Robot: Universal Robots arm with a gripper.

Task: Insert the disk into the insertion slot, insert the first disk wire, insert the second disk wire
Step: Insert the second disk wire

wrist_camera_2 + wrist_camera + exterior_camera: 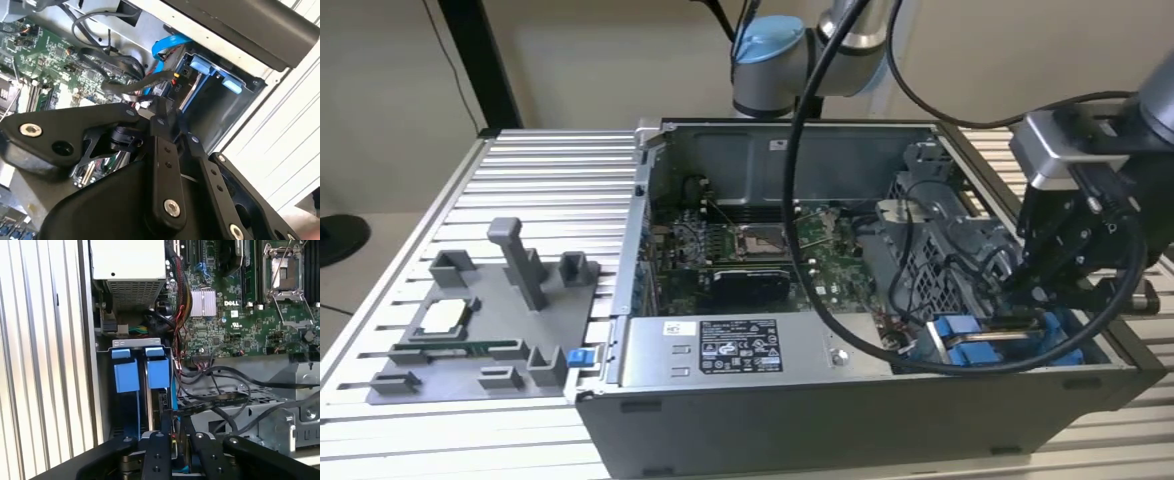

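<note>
Computer case (pixel 854 400): centre and right of the exterior view, on the slatted table (pixel 454 440).
Fixture plate (pixel 480 330): lower left of the exterior view, on the table, left of the case.
Power-supply box (pixel 734 350): inside the case, along its near wall.
Motherboard (pixel 747 250): behind the power-supply box.
Disk (pixel 987 340): lower right corner of the case, right of the power-supply box.
Gripper (pixel 1034 290): just above the disk.
Arm base (pixel 774 60): top centre, behind the case.

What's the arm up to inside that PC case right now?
The arm has its tool down in the corner of the open computer case on the exterior view's right, at the blue drive caddy. In both wrist views the fingertips sit open just above the end of the disk, which already sits in its slot. The grey power supply box lies beside that bay, untouched.
</note>
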